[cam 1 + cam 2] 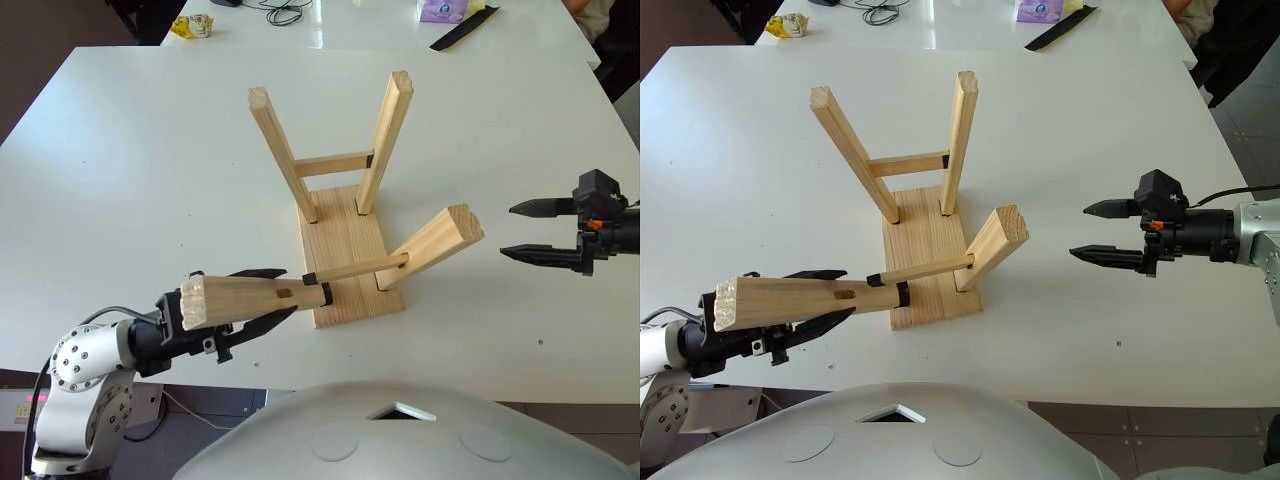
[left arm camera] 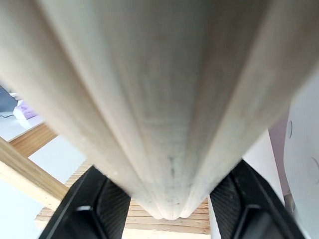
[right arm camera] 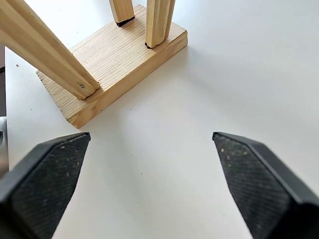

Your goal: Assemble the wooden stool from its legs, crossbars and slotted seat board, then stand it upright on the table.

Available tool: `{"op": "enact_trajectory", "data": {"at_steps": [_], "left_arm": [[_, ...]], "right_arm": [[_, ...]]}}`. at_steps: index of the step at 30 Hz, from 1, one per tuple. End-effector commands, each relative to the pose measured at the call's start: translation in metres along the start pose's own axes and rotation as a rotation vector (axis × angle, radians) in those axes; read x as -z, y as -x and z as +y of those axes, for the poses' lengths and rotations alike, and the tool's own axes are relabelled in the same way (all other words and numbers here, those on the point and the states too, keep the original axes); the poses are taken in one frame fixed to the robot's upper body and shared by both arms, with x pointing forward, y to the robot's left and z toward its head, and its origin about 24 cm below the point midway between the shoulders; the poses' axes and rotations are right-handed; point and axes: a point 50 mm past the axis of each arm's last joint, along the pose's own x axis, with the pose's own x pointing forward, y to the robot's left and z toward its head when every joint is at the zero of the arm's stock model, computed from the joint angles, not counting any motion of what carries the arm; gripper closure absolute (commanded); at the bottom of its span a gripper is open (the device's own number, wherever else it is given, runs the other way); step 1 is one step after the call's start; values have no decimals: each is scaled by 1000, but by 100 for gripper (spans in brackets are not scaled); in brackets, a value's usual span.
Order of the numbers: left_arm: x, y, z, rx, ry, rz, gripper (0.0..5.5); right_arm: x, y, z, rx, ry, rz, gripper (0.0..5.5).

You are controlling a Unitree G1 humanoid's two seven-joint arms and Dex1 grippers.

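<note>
The seat board lies flat near the middle of the white counter. At its far end the far left leg and far right leg stand in the board, both leaning slightly, joined by the far crossbar.

At the near right corner the third leg meets the board and tilts steeply outward to the right. The near crossbar runs from it to the fourth leg, which stands up, leaning left, one end at the board's near left corner and the other pointing off to the left. Whether that end sits in its slot cannot be told.

The left gripper is clamped around the fourth leg. The right gripper hovers to the right of the board, well apart from it, fingers spread wide and holding nothing.
</note>
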Motion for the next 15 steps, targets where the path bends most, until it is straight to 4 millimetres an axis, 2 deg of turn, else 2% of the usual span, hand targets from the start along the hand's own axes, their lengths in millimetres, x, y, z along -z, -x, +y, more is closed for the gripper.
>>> {"op": "enact_trajectory", "data": {"at_steps": [1, 8, 15], "left_arm": [[11, -1, -1, 10, -15, 66, 344], [9, -2, 15, -6, -56, 89, 344], [4, -4, 29, -9, 9, 116, 344]], "right_arm": [[-3, -3, 0, -12, 32, 3, 97], [-3, -3, 1, -13, 45, 9, 97], [-7, -7, 7, -48, 89, 2, 97]]}}
